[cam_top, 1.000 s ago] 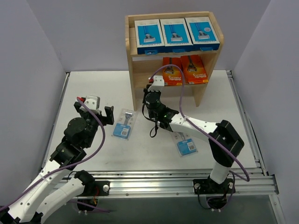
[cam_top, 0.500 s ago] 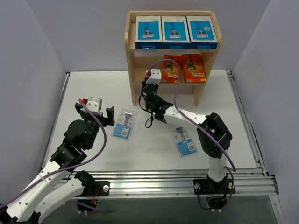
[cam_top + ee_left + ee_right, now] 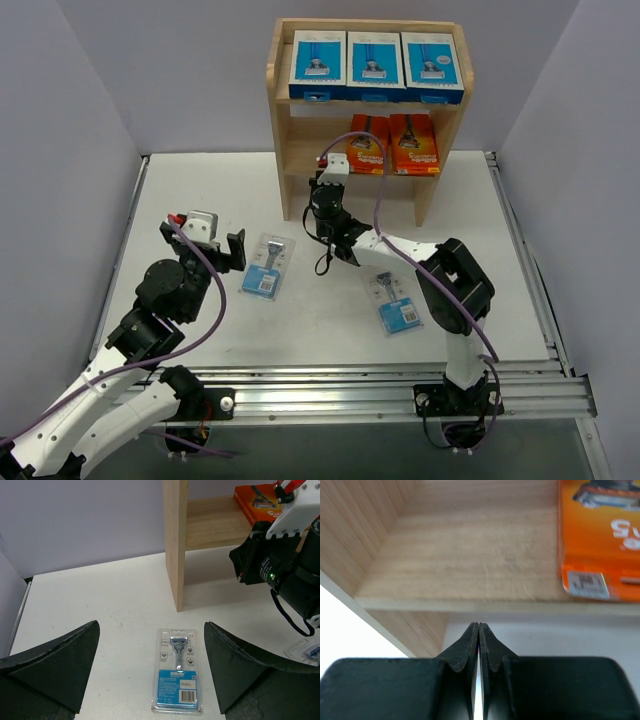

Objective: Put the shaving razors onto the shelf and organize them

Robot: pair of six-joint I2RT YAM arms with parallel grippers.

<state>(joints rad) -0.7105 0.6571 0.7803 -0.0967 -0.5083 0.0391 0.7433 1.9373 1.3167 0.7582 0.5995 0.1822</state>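
Observation:
The wooden shelf stands at the back. Three blue-and-white razor boxes sit on its top tier and two orange boxes on the middle tier. Two blister razor packs lie on the table, one in front of my left gripper and one near the right arm. My left gripper is wide open and empty, just short of the left pack. My right gripper is shut and empty at the front edge of the middle tier, left of an orange box.
The shelf's left side panel stands just beyond the left pack. The right arm's wrist reaches across in front of the shelf. Grey walls enclose the table on three sides. A metal rail runs along the near edge.
My right gripper has moved down and toward the shelf's middle tier. The shelf's top has shifted slightly away. The left arm has barely moved.

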